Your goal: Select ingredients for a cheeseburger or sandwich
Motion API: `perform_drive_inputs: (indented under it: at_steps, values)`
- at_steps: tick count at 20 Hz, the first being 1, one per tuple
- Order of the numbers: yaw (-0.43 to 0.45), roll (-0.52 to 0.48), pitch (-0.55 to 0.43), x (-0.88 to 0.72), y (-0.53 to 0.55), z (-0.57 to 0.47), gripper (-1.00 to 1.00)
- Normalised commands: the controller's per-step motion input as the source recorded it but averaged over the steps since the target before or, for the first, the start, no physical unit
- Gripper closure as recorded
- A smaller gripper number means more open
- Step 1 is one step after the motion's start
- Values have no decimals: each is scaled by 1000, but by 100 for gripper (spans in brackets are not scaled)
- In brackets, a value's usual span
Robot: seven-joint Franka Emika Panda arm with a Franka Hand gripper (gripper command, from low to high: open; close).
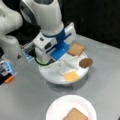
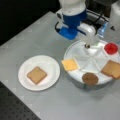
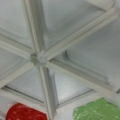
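Grey tabletop (image 1: 22, 95) against a dark backdrop is shown in a front view, where a white paper plate (image 1: 56, 107) lies near the bottom with one toast square (image 1: 75, 115) on it, cut off at the frame's edge; the sandwich is thus judged barely begun. Beyond it a round white sectioned tray (image 1: 50, 76) holds a cheese square (image 1: 71, 76), a dark patty (image 1: 86, 62) and a second toast square (image 1: 76, 49). The gripper (image 1: 53, 53) is lowered over the tray's left side, its fingertips hidden behind its own white and blue body, so whether they are apart or together cannot be told. In a front view from the opposite side, a red disc (image 2: 111, 48) is seen in a far-right compartment, just beside the gripper (image 2: 87, 45). In the wrist view, the tray's ribs (image 3: 40, 58) are seen meeting at the hub, with the red disc (image 3: 25, 113) and a green squarish piece at the bottom edge, both cut off. No fingers are shown there. The pieces are judged light, flat and stiff, best taken across opposite edges.
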Motion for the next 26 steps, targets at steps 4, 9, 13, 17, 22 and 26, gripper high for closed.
perform_drive_inputs:
  at_steps: [4,9,13,17,22,26]
  values:
    - [-14,-143,-219,-266,341,-195,-100]
    - [23,-121,-175,-56,195,-258,-100]
    - [38,-48,-117,3,94,-234,-100]
    - [80,-10,-55,24,59,-295,-100]
    - [166,63,37,32,-24,-185,-100]
    - [168,50,54,55,-43,-87,-100]
